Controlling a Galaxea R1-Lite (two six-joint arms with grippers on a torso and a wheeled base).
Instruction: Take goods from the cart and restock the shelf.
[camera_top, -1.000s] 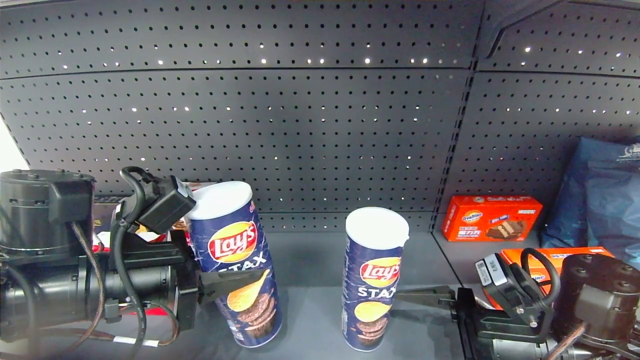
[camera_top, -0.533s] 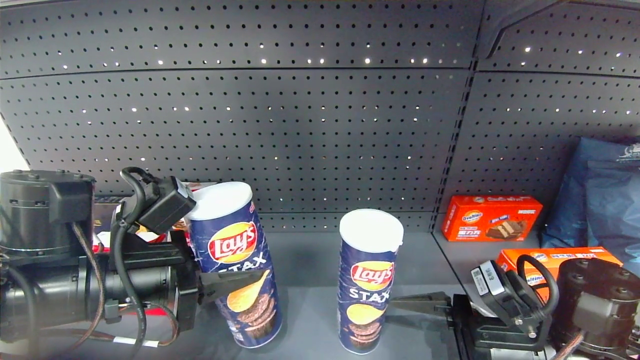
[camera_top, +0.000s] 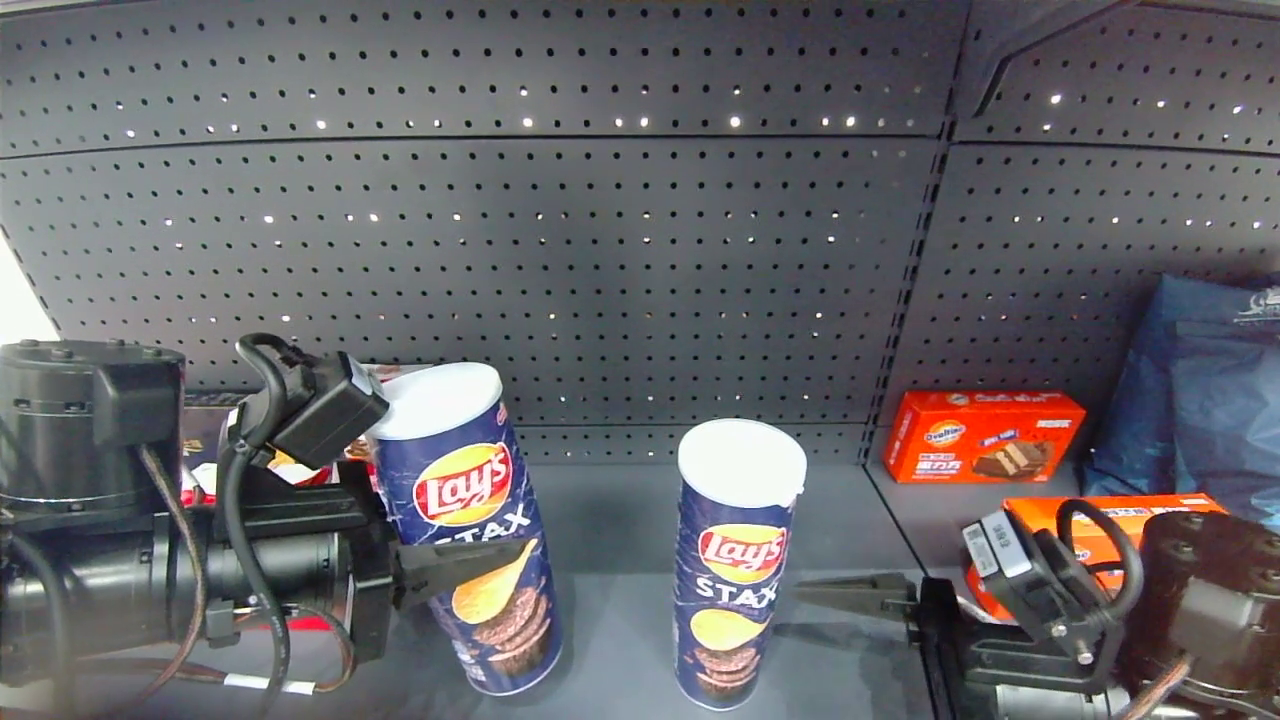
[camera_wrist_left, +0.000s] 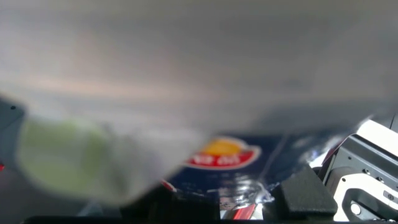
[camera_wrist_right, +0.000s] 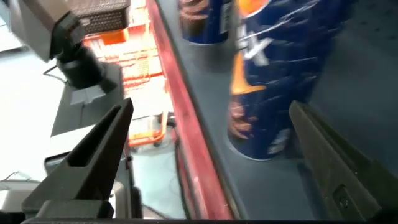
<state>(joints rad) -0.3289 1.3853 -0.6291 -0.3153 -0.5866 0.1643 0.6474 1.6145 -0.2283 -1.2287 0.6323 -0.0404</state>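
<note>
At the front of the shelf (camera_top: 620, 520), the left gripper (camera_top: 470, 565) squeezes a leaning chip can (camera_top: 460, 480), the right gripper (camera_wrist_right: 208, 118) gapes wide just beside a second can (camera_top: 740, 540) standing straight, and orange boxes (camera_top: 985, 435), blue bags (camera_top: 1200, 400) and the holey wall (camera_top: 600, 250) sit behind.

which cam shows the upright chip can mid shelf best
Head view: the upright chip can shows whole, lid to base. The right wrist view catches only its lower body, blurred. The left wrist view has the tilted can instead.
</note>
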